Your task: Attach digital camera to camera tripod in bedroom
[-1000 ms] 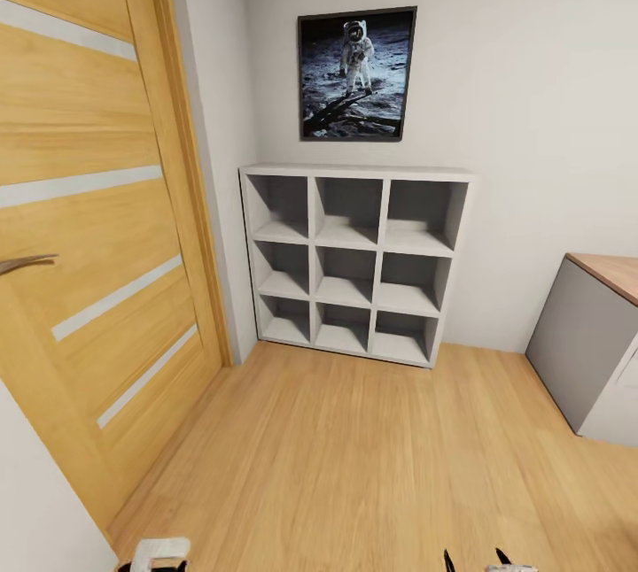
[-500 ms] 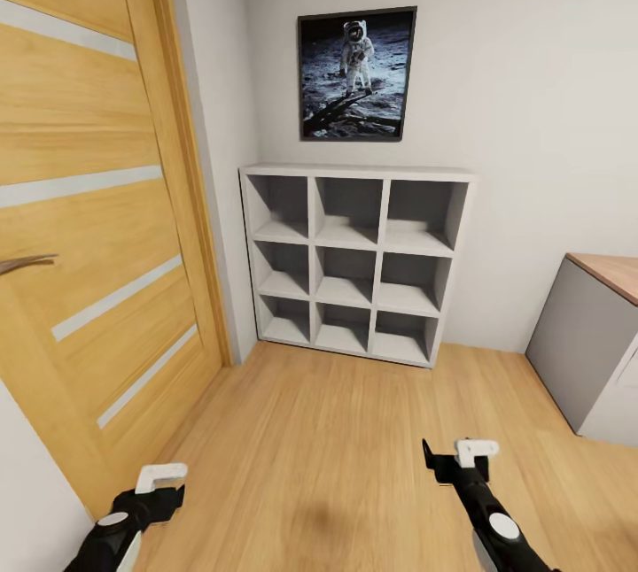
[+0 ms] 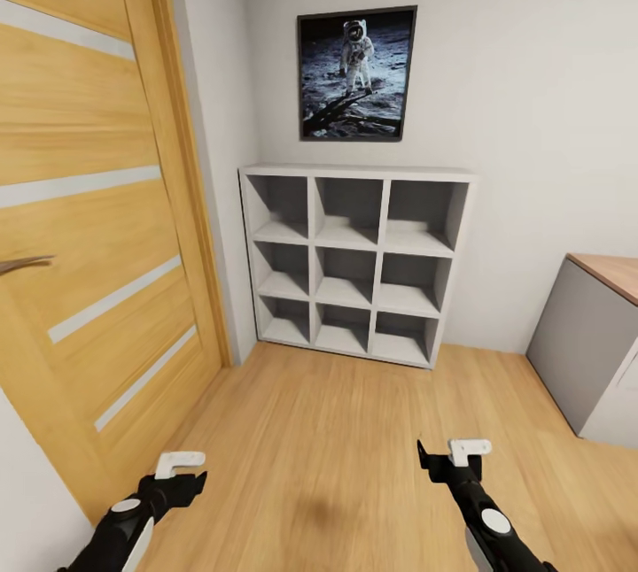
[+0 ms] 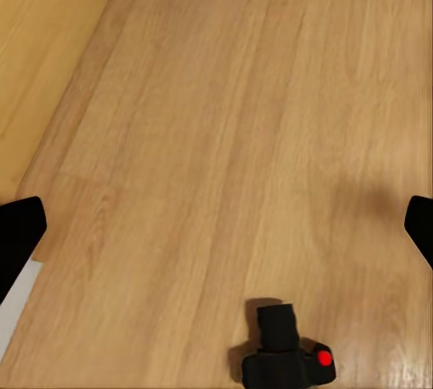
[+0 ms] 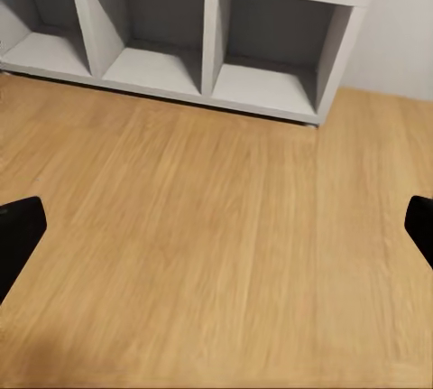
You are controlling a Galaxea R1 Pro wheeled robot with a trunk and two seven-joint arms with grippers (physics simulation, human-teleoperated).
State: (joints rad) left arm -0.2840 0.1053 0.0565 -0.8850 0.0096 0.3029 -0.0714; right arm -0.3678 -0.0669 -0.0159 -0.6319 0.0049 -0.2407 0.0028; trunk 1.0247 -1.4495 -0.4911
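- The digital camera (image 4: pixel 287 356) is lying on the wood floor (image 3: pixel 354 439) in the left wrist view, below the left fingers (image 4: pixel 20 236), so the step in hand, as I judge it, is picking it up before carrying it to a tripod.
- Both arms are hovering low over the floor: the left gripper (image 3: pixel 182 476) at about 7 o'clock in the head view, the right gripper (image 3: pixel 454 459) at about 5 o'clock. Each pair of fingers is spread wide and holding nothing.
- To do this well, the left arm should be lowering straight over the camera body, with the fingers closing across its flat sides rather than across the lens, and staying off the red button.
- The camera is looking small, boxy and black, with a short lens barrel pointing toward 12 o'clock in the wrist picture and a round red button at its 4 o'clock corner. It is casting a slight dark shadow on the boards.
- A white cube shelf (image 3: pixel 354 260) is standing at 12 o'clock against the grey wall, a wooden door (image 3: pixel 89 227) at 9 o'clock, and a wood-topped counter (image 3: pixel 611 275) at 3 o'clock.
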